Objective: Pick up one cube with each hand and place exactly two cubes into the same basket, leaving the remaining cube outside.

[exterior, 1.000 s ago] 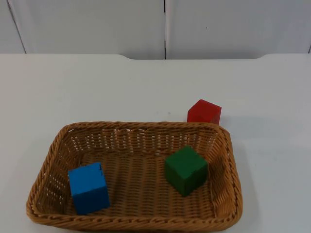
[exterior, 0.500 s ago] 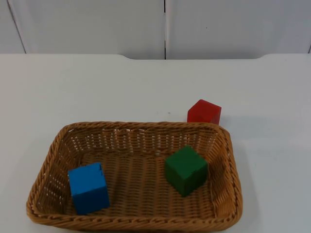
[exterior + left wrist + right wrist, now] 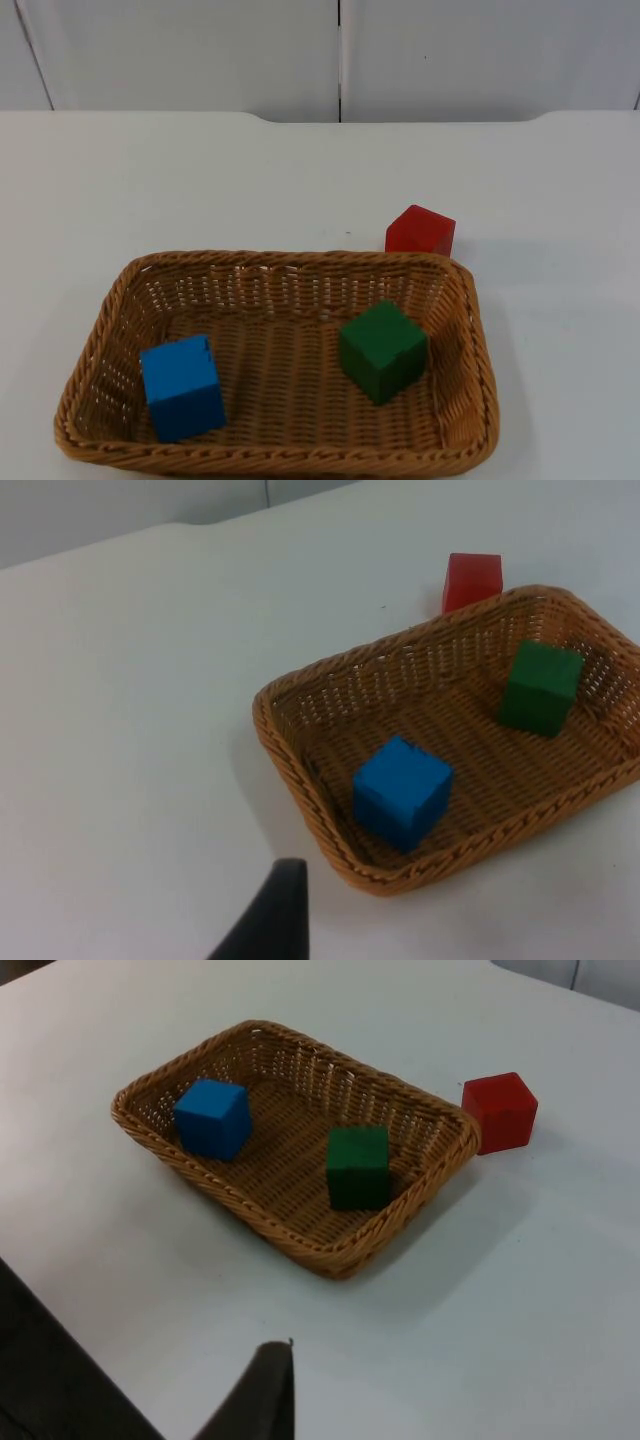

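A brown wicker basket [image 3: 280, 258] lies on the white table near its front edge. Inside it, a blue cube [image 3: 182, 387] rests at the left end and a green cube [image 3: 383, 351] toward the right end, both apart. A red cube [image 3: 420, 231] stands on the table just behind the basket's back right corner. My left gripper [image 3: 272, 915] waits high above bare table off the basket's left end, looking at the blue cube [image 3: 401, 792]. My right gripper [image 3: 262, 1390] waits high and pulled back on the other side, well short of the basket [image 3: 250, 1218] and the red cube [image 3: 499, 1110].
White table top [image 3: 150, 190] spreads behind and beside the basket up to the grey partition wall [image 3: 200, 50]. A dark area [image 3: 40, 1380] marks the table's edge in the right wrist view.
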Action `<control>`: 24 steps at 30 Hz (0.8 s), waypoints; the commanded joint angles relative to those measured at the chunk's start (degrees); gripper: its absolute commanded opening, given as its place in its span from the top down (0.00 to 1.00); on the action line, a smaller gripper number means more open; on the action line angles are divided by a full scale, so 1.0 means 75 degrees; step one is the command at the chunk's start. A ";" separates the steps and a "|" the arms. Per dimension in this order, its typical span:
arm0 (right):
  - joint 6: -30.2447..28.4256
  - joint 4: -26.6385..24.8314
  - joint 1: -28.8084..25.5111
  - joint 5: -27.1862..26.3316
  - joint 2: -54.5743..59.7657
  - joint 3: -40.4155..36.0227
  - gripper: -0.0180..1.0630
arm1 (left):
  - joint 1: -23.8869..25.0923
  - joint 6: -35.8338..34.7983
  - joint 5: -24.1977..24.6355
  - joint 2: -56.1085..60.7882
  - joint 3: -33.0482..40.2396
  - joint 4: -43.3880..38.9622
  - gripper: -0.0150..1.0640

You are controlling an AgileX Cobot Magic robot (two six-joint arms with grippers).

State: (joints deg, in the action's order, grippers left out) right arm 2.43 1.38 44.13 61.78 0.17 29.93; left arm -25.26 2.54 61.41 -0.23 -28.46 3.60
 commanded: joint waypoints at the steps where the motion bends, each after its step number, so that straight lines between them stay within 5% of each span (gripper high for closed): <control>1: -0.0102 -0.0034 -0.0015 0.0009 -0.0023 -0.0048 0.01 | -0.0001 -0.0001 0.0023 0.0031 0.0022 0.0077 0.01; 24: -0.0101 -0.0034 -0.0015 -0.0010 -0.0023 -0.0048 0.01 | -0.0001 -0.0001 0.0023 0.0031 0.0022 0.0061 0.01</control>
State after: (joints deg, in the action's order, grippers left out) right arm 1.97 1.24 44.13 61.78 0.17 29.93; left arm -25.26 2.54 61.41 -0.23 -28.46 3.60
